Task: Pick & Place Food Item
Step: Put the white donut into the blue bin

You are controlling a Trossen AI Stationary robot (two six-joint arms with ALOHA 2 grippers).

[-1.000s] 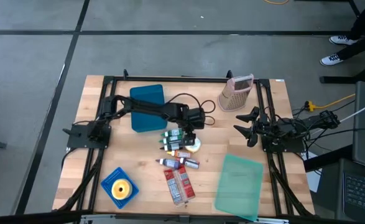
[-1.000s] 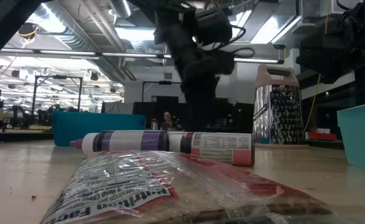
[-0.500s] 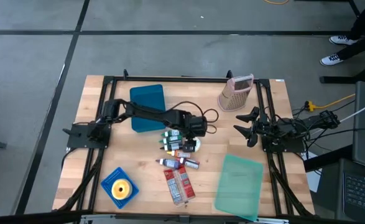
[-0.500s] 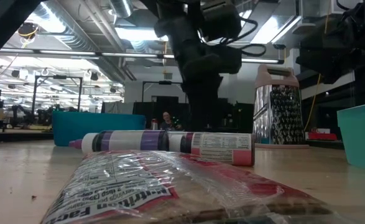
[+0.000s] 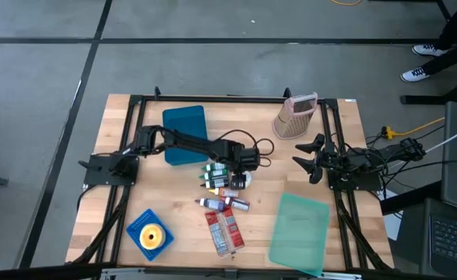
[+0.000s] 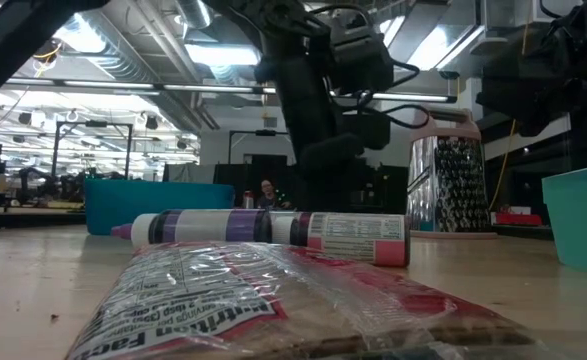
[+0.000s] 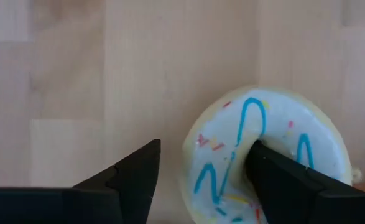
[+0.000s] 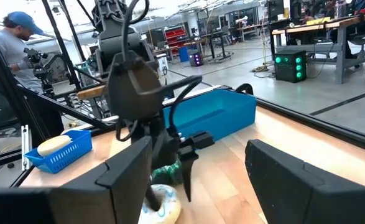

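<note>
Under left end effector (image 7: 198,177) — donut (image 7: 275,155), lower edge cut off

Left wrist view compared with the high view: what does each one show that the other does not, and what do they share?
Only the left wrist view shows the blue squiggles and sprinkles on the donut's white icing, and that one finger sits in its hole while the other stands outside its rim.

Only the high view shows the whole table: the blue tray, grater, green tray, tubes, blue basket, and the right gripper waiting open at the right side.

Both show the open left gripper at the donut on the wooden table.
</note>
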